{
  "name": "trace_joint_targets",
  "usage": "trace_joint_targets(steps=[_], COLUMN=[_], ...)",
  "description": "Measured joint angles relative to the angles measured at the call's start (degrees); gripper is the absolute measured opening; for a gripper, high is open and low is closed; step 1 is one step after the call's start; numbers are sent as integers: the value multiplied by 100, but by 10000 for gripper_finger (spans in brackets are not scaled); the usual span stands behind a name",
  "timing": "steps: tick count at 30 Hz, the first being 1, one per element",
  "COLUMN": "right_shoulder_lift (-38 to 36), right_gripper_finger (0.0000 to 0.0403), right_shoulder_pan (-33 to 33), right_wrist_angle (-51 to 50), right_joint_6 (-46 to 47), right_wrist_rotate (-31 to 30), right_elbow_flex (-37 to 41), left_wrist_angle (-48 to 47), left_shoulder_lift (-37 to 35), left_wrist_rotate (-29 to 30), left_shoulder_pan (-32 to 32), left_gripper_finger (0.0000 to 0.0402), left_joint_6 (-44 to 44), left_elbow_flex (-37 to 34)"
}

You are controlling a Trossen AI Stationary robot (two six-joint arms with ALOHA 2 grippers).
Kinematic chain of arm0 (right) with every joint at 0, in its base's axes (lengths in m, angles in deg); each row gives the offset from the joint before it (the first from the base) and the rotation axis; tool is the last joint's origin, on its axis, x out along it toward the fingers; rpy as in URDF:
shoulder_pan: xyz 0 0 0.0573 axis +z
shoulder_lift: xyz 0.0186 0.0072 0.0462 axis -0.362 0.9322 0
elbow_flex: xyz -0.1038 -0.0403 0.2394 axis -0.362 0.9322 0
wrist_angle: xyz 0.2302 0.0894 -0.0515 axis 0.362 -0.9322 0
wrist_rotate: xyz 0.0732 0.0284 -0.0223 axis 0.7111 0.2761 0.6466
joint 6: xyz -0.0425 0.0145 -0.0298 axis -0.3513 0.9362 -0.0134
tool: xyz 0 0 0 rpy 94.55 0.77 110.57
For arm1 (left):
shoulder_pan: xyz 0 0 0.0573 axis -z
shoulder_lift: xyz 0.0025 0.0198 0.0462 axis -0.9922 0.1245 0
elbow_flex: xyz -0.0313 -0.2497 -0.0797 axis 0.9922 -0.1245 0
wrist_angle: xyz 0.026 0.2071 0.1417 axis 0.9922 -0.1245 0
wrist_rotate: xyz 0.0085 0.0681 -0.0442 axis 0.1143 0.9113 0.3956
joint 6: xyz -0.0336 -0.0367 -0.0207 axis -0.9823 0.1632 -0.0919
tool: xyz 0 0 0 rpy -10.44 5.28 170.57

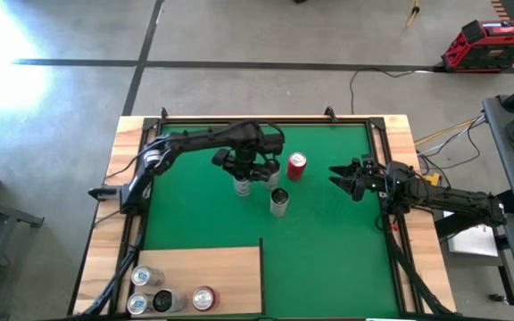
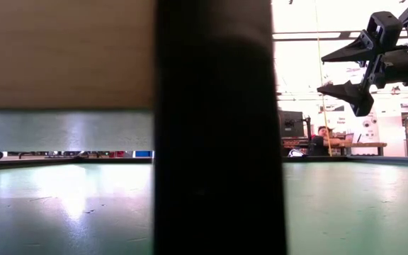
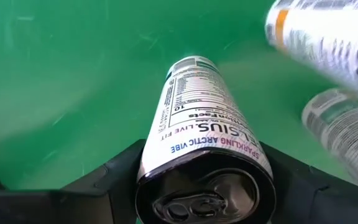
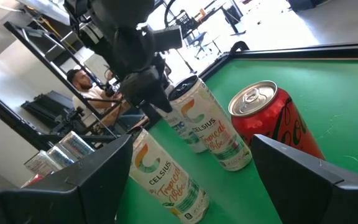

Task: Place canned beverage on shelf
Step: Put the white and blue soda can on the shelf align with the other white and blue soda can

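The left gripper (image 1: 244, 175) is clamped on a tall white aluminium Celsius can (image 3: 199, 134) standing at 12 o'clock on the green felt surface (image 1: 328, 241). Beside it stand two other white cans (image 1: 279, 201) and a red cola can (image 1: 296, 166). The flat pale wooden shelf (image 1: 226, 267) lies at 7 o'clock. The right gripper (image 1: 344, 179) hovers at 3 o'clock, fingers apart.

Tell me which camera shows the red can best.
The right wrist view: the red aluminium can stands upright on the green mat, its silver lid and side plain. The high view shows it small from above. The low and left wrist views show none of it.
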Motion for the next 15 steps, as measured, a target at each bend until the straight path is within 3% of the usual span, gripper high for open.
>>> trace_joint_targets(steps=[10, 15], right_shoulder_lift=[0, 0], right_gripper_finger=[318, 318], right_shoulder_pan=[0, 2], right_wrist_angle=[-1, 0], right_joint_6=[-1, -2], right_wrist_rotate=[0, 0], right_elbow_flex=[0, 0], left_wrist_angle=[24, 23], left_shoulder_lift=[-578, -1160], left_wrist_rotate=[-105, 83], left_shoulder_pan=[649, 1176], left_gripper_finger=[239, 239], left_joint_6=[102, -269], left_elbow_flex=[-77, -528])
